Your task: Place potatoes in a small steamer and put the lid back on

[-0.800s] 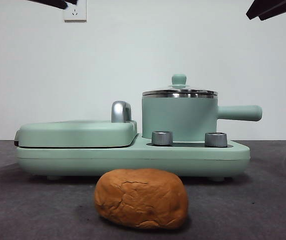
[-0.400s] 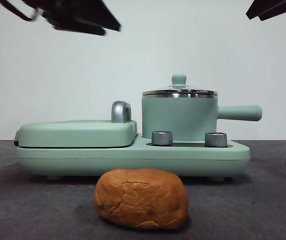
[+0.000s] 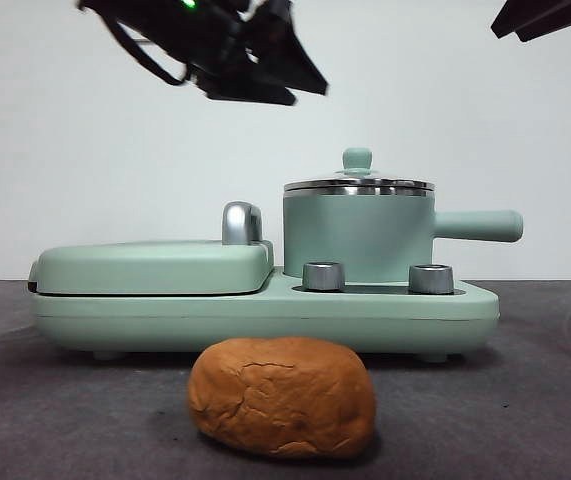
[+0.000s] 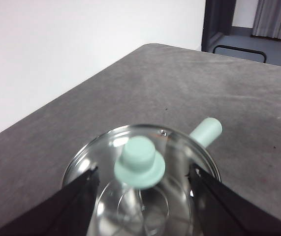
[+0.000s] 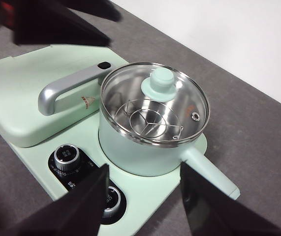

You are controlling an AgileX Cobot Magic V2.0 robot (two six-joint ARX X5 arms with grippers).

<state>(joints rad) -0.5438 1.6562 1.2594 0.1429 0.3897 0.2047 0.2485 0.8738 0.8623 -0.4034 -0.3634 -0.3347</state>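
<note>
— What has changed?
— My left gripper (image 4: pixel 141 184) has swung in above the lid (image 3: pixel 358 184), jaws part open, still short of its knob (image 4: pixel 140 162), holding nothing; the right gripper (image 5: pixel 140 196) waits, open.
— And the potato (image 3: pixel 282 396)?
— On the table before the steamer (image 3: pixel 357 235); I judge lid removal comes first.

Flat green griddle plate (image 3: pixel 150 268) closed, silver handle (image 3: pixel 240 222) at its right edge, on mint-green base (image 3: pixel 265 318). Two steel knobs (image 3: pixel 324 276) on base front. Dark grey table (image 3: pixel 525 400).
</note>
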